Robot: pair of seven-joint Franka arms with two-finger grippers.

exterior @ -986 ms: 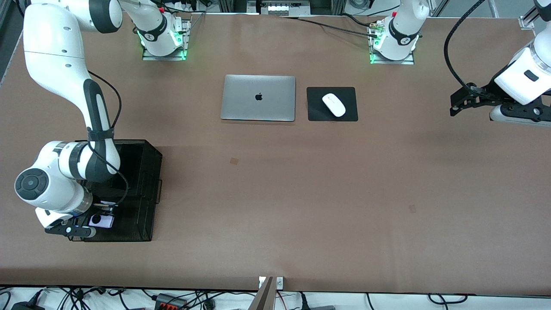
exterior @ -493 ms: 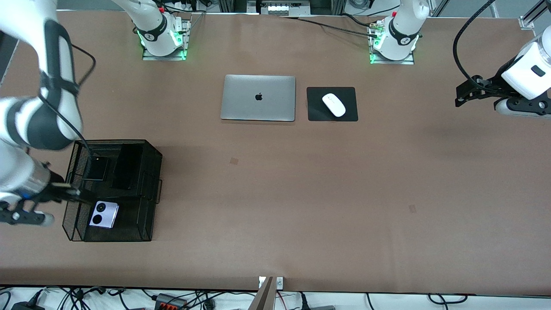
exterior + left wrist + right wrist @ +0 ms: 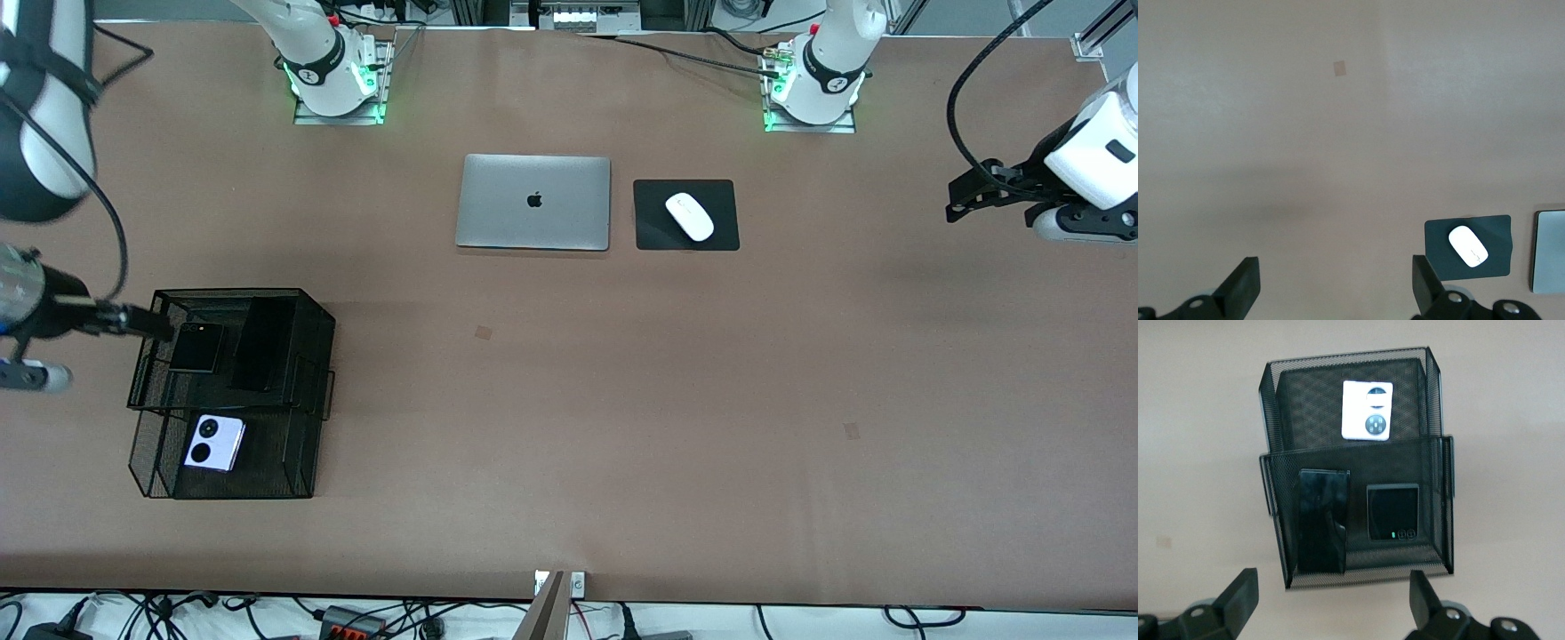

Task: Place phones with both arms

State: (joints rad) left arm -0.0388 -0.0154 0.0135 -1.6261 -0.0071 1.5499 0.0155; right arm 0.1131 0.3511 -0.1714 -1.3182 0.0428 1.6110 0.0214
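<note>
Brown table (image 3: pixel 622 400), right pincer (image 3: pixel 1328 603) raised over mesh tray (image 3: pixel 1439 513), left pincer (image 3: pixel 1331 293) aloft, both wide open, empty.

Both arms are white and smooth, with rounded parts. The right arm (image 3: pixel 40 98) has wide dark bands at its joints, and a thin black cable (image 3: pixel 111 222) loops along it. The left arm (image 3: pixel 1089 156) has a thick black cable (image 3: pixel 965 98) curving up from its black wrist part. Each base (image 3: pixel 822 76) is white with a black ring, sits on a metal plate, and glows green at the edges. A small red bit shows near the top of each base; it may be a button. The left gripper (image 3: pixel 1331 293) and the right gripper (image 3: pixel 1331 603) have black, wedge-shaped fingers with round screws near them.
</note>
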